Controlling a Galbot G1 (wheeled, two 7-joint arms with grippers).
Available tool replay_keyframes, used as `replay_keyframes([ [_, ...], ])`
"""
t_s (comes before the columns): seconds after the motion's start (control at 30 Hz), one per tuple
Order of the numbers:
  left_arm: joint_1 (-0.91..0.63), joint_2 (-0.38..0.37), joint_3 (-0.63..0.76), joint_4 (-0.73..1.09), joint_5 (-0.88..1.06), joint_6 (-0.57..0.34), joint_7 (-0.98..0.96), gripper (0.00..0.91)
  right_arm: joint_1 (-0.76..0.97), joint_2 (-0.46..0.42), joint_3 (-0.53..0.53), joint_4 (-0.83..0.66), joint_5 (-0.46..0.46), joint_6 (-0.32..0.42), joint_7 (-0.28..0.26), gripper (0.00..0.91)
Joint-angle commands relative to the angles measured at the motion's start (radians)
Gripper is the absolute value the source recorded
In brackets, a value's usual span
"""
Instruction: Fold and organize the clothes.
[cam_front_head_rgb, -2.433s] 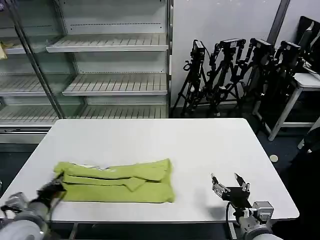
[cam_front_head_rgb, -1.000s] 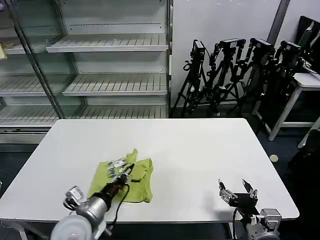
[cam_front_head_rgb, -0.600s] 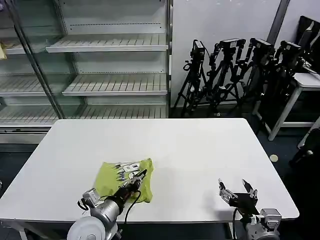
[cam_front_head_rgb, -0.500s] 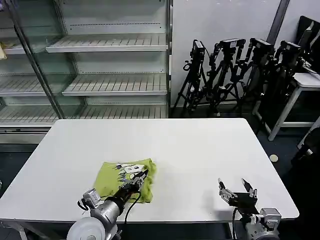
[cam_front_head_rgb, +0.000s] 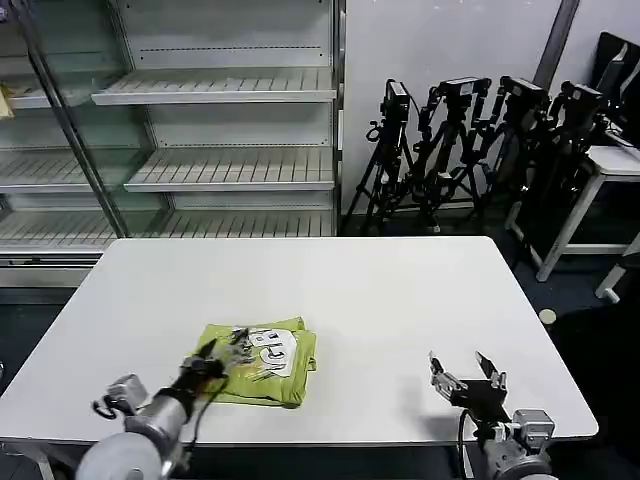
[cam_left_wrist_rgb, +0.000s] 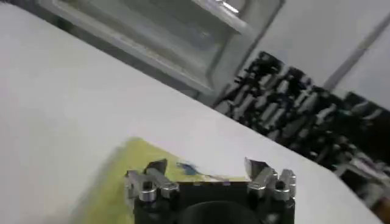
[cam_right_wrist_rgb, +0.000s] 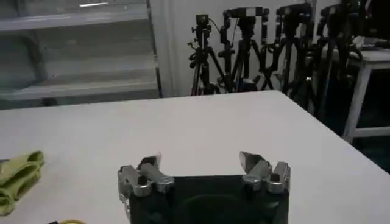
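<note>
Now | left hand released, withdrawn from folded shirt | right hand released

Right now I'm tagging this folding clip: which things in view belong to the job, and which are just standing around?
Job:
- shirt, a folded lime bundle on the table
- left gripper, open at the bundle's near-left edge
- right gripper, open, waiting at the near-right of the table

Bystanders:
- shelving
- tripods
</note>
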Motion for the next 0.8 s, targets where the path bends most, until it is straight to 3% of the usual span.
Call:
replay_keyframes([
  [0.03,0.072,0.069,-0.223,0.042,-0.085,0.054,-0.012,0.907,0.027,0.01,-0.026,-0.019,-0.003,0.002,0.001,0.907],
  [0.37,0.039,0.024,-0.126,0.069,-0.128,0.181,0.058,0.907,-0.009,0.025,-0.014,0.001,-0.015,0.005,-0.001,0.907],
  [0.8,-0.031,0.014,-0.034,0.156,-0.117,0.187,0.18,0.907,-0.066,0.035,0.035,0.038,-0.015,0.008,-0.009,0.907],
])
